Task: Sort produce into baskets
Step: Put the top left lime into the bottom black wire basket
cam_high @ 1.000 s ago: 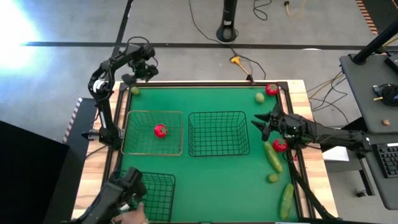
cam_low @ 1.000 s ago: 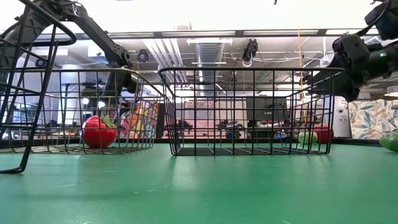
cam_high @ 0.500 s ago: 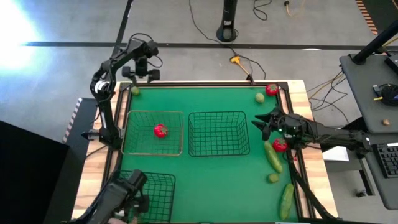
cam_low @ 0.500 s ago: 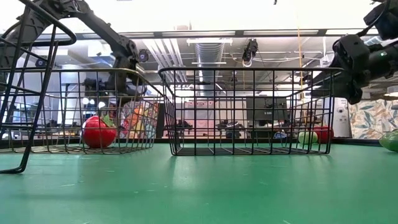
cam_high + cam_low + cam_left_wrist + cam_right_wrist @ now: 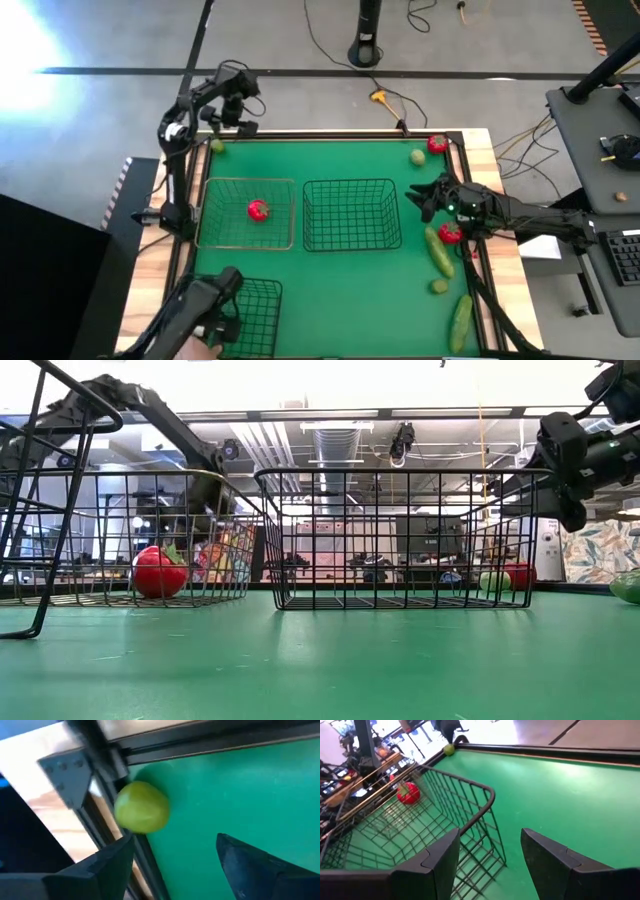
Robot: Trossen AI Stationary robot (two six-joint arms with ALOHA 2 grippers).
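High view | left gripper [image 5: 218,128] fingers wide | cucumber [image 5: 438,251] lies diagonal, right gripper [image 5: 421,200] spread

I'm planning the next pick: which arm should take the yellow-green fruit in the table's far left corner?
Left. The left gripper hangs open just above that fruit. The right gripper is across the table, beside the middle basket.

Floor: grey concrete [image 5: 300,95], crossed by a dark stripe [image 5: 400,72] and loose cables [image 5: 330,45].
Table: green mat [image 5: 340,270], wooden border [image 5: 485,145].
Side desk: grey [image 5: 590,150], with keyboard [image 5: 625,255].
Ceiling: bright, with ducts [image 5: 345,440].
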